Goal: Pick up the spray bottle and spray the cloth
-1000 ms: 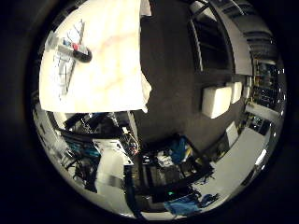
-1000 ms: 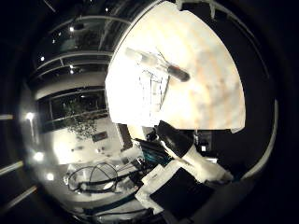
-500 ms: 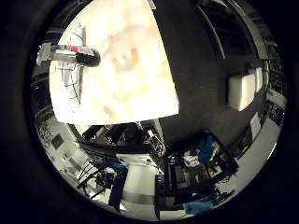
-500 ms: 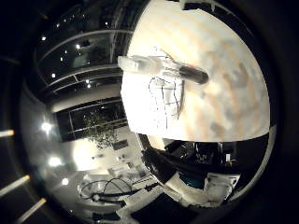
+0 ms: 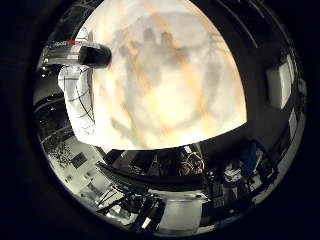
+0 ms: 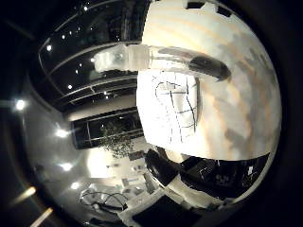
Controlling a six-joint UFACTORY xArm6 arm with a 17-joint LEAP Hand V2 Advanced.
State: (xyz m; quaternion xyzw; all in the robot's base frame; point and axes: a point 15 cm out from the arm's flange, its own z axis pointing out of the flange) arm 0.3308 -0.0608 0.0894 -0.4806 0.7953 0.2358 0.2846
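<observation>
A spray bottle [image 6: 161, 57] stands upright on a pale wooden table [image 5: 170, 95]. Its body is see-through, with a whitish spray head at one end and a dark part [image 5: 95, 55] at the other. Right beside it a white cloth [image 6: 177, 111] with thin black grid lines is spread flat near the table's edge, and the bottle seems to touch or overlap the cloth's rim. My hand is above the table, its palm facing the bottle and cloth, and no part of it shows. A blurred shadow [image 5: 160, 42] falls on the tabletop.
The table's edge [image 5: 200, 140] runs close to the cloth, with dark floor beyond it. White boxes [image 5: 277, 85] stand on that floor. Dark seats [image 6: 189, 175] and equipment [image 5: 195, 162] sit below the edge. A leafy plant [image 6: 118, 142] and ceiling lights show farther off.
The bottle, the cloth and the table fill more of both views than before, so the palm has come closer to them. The bottle and cloth are as they were.
</observation>
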